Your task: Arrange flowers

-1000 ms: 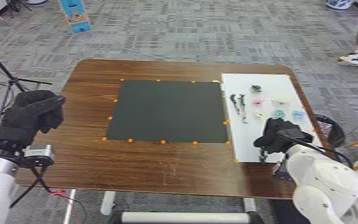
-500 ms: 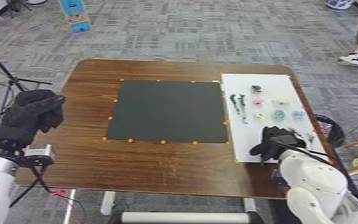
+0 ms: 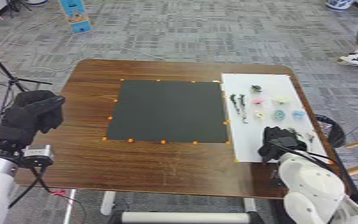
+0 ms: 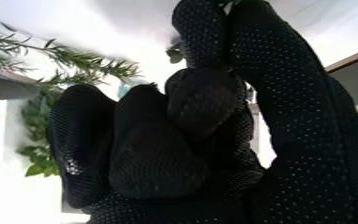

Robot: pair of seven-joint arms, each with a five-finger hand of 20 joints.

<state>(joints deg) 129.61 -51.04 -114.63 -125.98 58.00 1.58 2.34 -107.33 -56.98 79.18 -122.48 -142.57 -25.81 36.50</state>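
1. Here's the right hand (image 3: 280, 144), low over the near end of the white sheet (image 3: 249, 145), on the right side of the brown surface (image 3: 162, 172).
2. Into the right wrist view: curled fingers (image 4: 153, 160), bunched side by side, the thumb (image 4: 286, 100) close alongside. Is a stem pinched there? Cannot tell.
3. Leafy green sprigs (image 4: 87, 62) show beyond that glove.
4. And the flowers! All on the sheet, past the right hand: pink (image 3: 257, 101) and pale yellow (image 3: 280, 100) side by side, then a small cream bloom (image 3: 260, 115), a teal one (image 3: 278, 115) and a blue one (image 3: 298, 114) in a row.
5. A dark green piece (image 3: 256, 89) sits farthest off, with two long dark stems (image 3: 242, 107) to the left of the pink.
6. Over on the left, the left hand (image 3: 33, 114) hangs beside the surface, well apart from the flowers; how open it is, I can't tell.
7. Between the hands, the black mat (image 3: 168, 111), orange markers (image 3: 163, 142) around its edges.
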